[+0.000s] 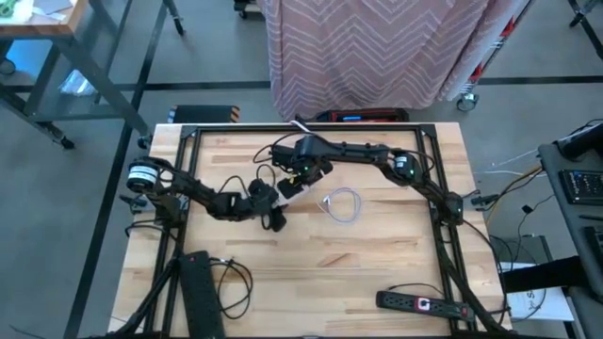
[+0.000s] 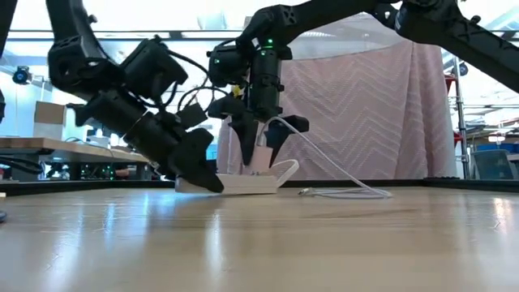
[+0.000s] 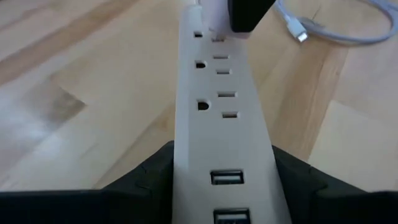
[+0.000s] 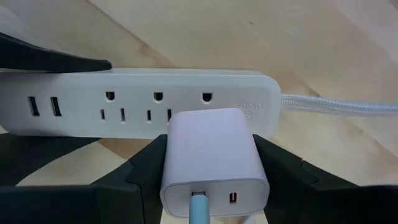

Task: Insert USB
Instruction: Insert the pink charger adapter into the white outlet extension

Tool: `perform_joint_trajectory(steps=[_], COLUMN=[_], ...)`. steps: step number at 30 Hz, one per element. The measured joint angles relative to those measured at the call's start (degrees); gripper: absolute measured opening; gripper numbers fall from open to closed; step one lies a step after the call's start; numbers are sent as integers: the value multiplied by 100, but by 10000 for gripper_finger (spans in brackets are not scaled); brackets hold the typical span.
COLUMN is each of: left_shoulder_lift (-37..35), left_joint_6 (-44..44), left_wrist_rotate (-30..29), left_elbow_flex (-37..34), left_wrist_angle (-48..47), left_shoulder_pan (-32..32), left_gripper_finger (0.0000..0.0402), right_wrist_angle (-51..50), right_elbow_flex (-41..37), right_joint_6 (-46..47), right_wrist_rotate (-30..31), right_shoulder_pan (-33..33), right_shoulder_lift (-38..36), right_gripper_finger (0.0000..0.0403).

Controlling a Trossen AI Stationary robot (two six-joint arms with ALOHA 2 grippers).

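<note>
A white power strip (image 1: 294,193) lies flat on the wooden table, with three outlets and two USB ports (image 3: 227,178). My left gripper (image 1: 270,205) is shut on its USB end. My right gripper (image 1: 303,175) points down over the strip's cord end and is shut on a white charger block (image 4: 214,149). A pale cable (image 4: 199,208) is plugged into the block, and its loose coil (image 1: 341,205) lies on the table to the right. The block covers the strip's outlet face near the third outlet (image 4: 206,98); whether its prongs are in, I cannot tell. My left gripper clamps the power strip's USB end (image 3: 224,199) between its two fingers (image 3: 155,177), one on each long side. The fingers come slanting down from the table's left and lie across the strip, which stays flat on the table. My right gripper pinches the charger block by two opposite sides (image 4: 171,155), with the fingers (image 4: 283,165) coming from above and pointing down. The block sits upright, port face up with the cable in it, over the strip's outlets.
The strip's braided cord (image 4: 336,104) runs off toward the far edge. A black power strip with a red switch (image 1: 419,303) lies at the near right, and another black one (image 1: 198,294) with cables at the near left. Black frame rails (image 1: 438,202) border the table.
</note>
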Motion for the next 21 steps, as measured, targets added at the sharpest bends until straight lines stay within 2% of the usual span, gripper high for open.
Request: perform_joint_trajectory(steps=[3, 10, 21], left_shoulder_lift=[2, 2, 7], left_joint_6=[109, 432, 1393], left_wrist_rotate=[-57, -175, -250], left_elbow_flex=[-183, -155, 37], left_wrist_angle=[366, 303, 482], left_shoulder_pan=[2, 4, -13], left_gripper_finger=[175, 175, 175], right_wrist_angle=[213, 582, 408], right_elbow_flex=[-172, -431, -457], right_joint_6=[42, 298, 628], right_wrist_rotate=[-72, -152, -431], right_shoulder_pan=[-58, -124, -403], right_shoulder_lift=[-25, -25, -15], right_gripper_finger=[180, 180, 180])
